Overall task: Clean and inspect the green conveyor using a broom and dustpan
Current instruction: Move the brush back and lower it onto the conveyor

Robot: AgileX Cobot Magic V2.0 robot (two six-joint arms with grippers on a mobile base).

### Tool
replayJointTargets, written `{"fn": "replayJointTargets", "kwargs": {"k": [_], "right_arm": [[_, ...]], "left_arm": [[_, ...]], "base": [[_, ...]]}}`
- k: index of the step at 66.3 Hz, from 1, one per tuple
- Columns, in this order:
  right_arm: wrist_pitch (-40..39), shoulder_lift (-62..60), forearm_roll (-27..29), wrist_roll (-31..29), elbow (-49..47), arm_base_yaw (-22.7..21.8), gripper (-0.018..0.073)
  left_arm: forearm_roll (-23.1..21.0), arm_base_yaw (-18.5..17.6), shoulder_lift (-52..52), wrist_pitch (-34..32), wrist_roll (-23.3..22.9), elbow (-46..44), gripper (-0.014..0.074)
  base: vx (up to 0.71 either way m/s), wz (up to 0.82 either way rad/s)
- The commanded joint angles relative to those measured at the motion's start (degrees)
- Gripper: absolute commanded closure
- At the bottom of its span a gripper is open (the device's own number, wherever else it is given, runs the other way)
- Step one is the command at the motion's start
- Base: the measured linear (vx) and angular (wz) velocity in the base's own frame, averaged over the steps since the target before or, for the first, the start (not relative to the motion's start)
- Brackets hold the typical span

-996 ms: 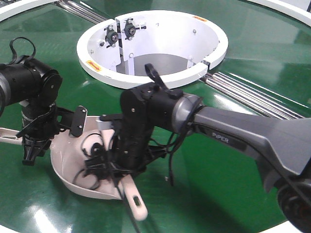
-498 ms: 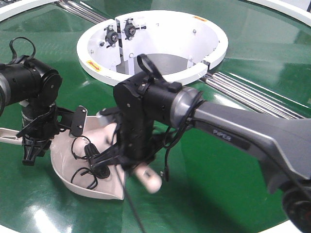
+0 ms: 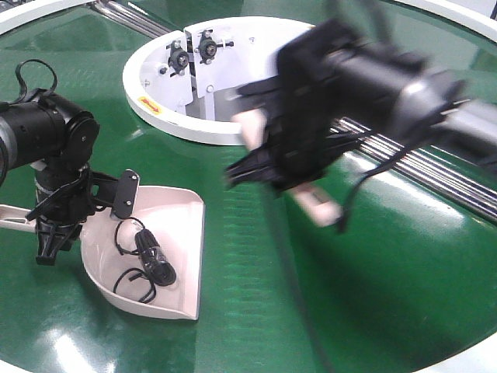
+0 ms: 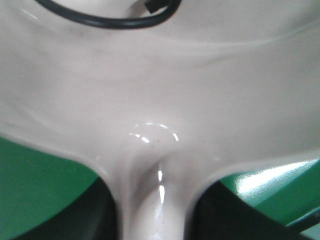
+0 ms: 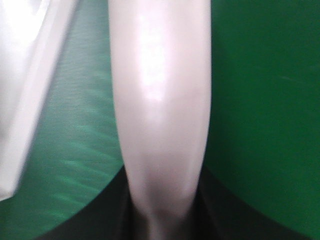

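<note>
The green conveyor (image 3: 388,272) fills the front view. On it at the left lies the pale pink dustpan (image 3: 171,225), holding a coiled black cable (image 3: 147,260). My left gripper (image 3: 50,233) is shut on the dustpan's thin handle; the left wrist view shows the dustpan (image 4: 160,90) running into the left gripper (image 4: 156,220). My right gripper (image 3: 291,159) is motion-blurred above the belt, just in front of the hub's right part, and shut on the broom (image 3: 320,206). In the right wrist view the broom (image 5: 160,100) stretches straight out from the right gripper (image 5: 162,220). Its bristles are not visible.
The white ring-shaped hub (image 3: 342,54) stands at the back centre. Silver roller seams (image 3: 419,167) run to its right, under the right arm. The conveyor's white outer rim (image 3: 458,359) curves along the front right. A blurred pale edge (image 5: 25,75) shows at the right wrist view's left.
My right arm has lifted the broom out of the dustpan and swung it up and to the right, toward the hub. The cable stays in the dustpan. The left arm has not moved.
</note>
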Motion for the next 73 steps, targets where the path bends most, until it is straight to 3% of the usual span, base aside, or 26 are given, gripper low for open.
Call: {"fn": "replayJointTargets", "kwargs": {"k": [1, 16, 30, 52, 73], "right_arm": [[1.6, -6.6, 0.0, -3.6, 2.2, -5.2, 0.0551], [-5.7, -13.7, 5.5, -8.4, 15.1, -16.3, 0.0551], [-12.9, -17.0, 12.2, -14.0, 28.2, -23.2, 0.0551], [-24.2, -17.0, 14.3, -17.2, 40.6, -24.2, 0.0542], [-24.1, -13.5, 15.3, -17.2, 41.0, -24.2, 0.0472]], "left_arm": [[0.1, -0.5, -2.7, 0.8, 0.0, -1.7, 0.0603], [0.1, -0.5, -2.7, 0.8, 0.0, -1.7, 0.0603], [0.1, -0.5, -2.7, 0.8, 0.0, -1.7, 0.0603], [0.1, -0.5, -2.7, 0.8, 0.0, -1.7, 0.0603], [0.1, -0.5, -2.7, 0.8, 0.0, -1.7, 0.0603]], "base": [[0.00, 0.00], [0.00, 0.00], [0.00, 0.00], [0.00, 0.00], [0.00, 0.00]]}}
